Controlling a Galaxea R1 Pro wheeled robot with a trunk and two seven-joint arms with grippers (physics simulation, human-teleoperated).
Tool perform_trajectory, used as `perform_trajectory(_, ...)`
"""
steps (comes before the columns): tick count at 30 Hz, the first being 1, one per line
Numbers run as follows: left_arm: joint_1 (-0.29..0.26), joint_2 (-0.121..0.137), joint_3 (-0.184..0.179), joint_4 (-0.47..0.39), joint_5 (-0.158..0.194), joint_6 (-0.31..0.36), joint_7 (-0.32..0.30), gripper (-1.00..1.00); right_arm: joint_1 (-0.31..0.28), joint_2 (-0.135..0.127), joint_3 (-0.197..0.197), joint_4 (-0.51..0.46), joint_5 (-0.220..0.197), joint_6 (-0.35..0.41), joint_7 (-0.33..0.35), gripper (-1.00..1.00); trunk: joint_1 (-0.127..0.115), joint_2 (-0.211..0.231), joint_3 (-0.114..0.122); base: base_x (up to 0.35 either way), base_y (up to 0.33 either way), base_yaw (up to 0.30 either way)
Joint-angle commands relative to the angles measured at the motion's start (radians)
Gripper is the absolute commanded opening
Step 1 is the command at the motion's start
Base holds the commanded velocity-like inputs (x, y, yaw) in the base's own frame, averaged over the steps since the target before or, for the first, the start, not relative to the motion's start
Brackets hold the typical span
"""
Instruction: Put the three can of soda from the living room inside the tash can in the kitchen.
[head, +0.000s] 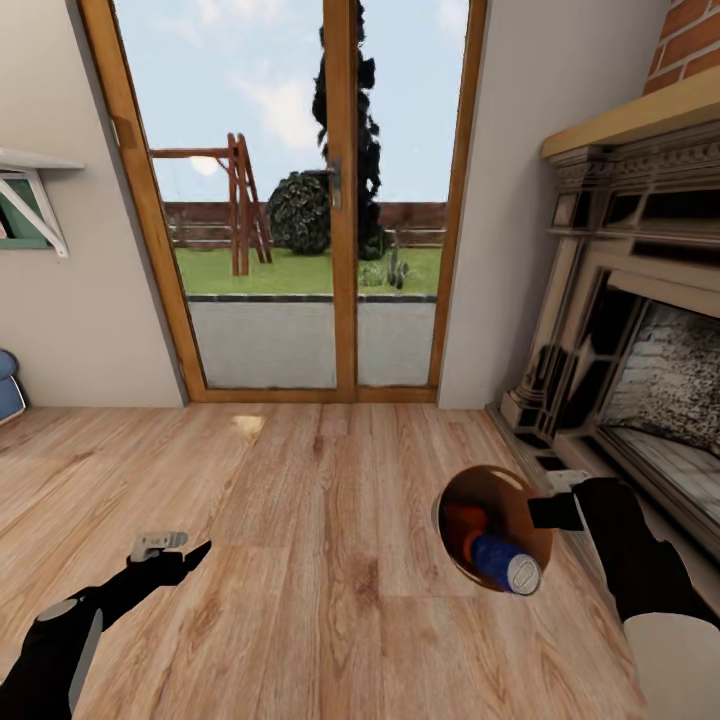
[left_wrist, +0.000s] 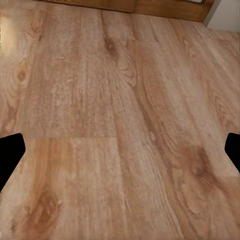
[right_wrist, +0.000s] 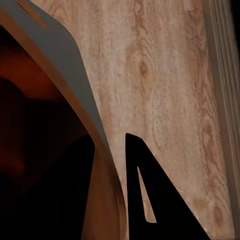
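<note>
Right gripper (head: 548, 512) is seen in the head view clamped on the rim of the tash can (head: 462, 498), which is carried tipped on its side above the wood floor (head: 320, 600), its mouth turned toward the camera. Inside it, just beyond the gripper, the dark blue can of soda (head: 505, 563) lies near the lip and an orange can (head: 462, 522) sits deeper; a third can cannot be made out. The left gripper (head: 170, 550) is held empty over the floor, well apart from the bin, with its fingers apart.

From the left wrist, only two dark fingertips (left_wrist: 11, 152) spread wide over bare planks are shown, nothing between them.

From the right wrist, the bin's thin grey wall (right_wrist: 75, 85) is seen pinched just beside a dark finger (right_wrist: 150, 200).

The bin is judged light and stiff, but its smooth rim may slip in so narrow a pinch. The loose cans are likely to roll out while it is tilted, so a grip on the rim with the mouth upward is judged safer.
</note>
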Motion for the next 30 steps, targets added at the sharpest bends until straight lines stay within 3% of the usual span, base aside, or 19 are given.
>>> perform_trajectory(1,0.0,0.0,0.0,0.003,-0.001,-0.006,0.001,1.0,-0.001,-0.001,-0.002,0.003,-0.021,0.002,0.002,-1.0,0.0,0.0,0.0,0.0,0.0,0.0)
perform_trajectory(9,0.0,-0.007,-0.001,0.013,-0.006,-0.044,0.016,1.0,-0.004,-0.006,-0.012,0.152,-0.021,0.002,0.003,-1.0,0.015,-0.026,-0.024,0.0,0.0,0.0)
perform_trajectory(14,0.002,-0.03,-0.001,0.078,-0.008,-0.165,0.018,1.0,-0.01,-0.029,-0.014,0.296,-0.022,0.002,0.004,-1.0,0.017,-0.027,-0.044,0.0,0.0,0.0)
perform_trajectory(19,0.003,-0.038,-0.001,0.117,-0.005,-0.219,0.017,1.0,-0.021,-0.046,-0.014,0.385,-0.022,0.002,0.004,-1.0,0.02,-0.028,-0.063,0.0,0.0,0.0)
perform_trajectory(30,0.003,-0.041,-0.001,0.14,-0.007,-0.245,0.019,1.0,-0.039,-0.065,-0.013,0.444,-0.021,0.002,0.004,-1.0,0.024,-0.031,-0.105,0.0,0.0,0.0)
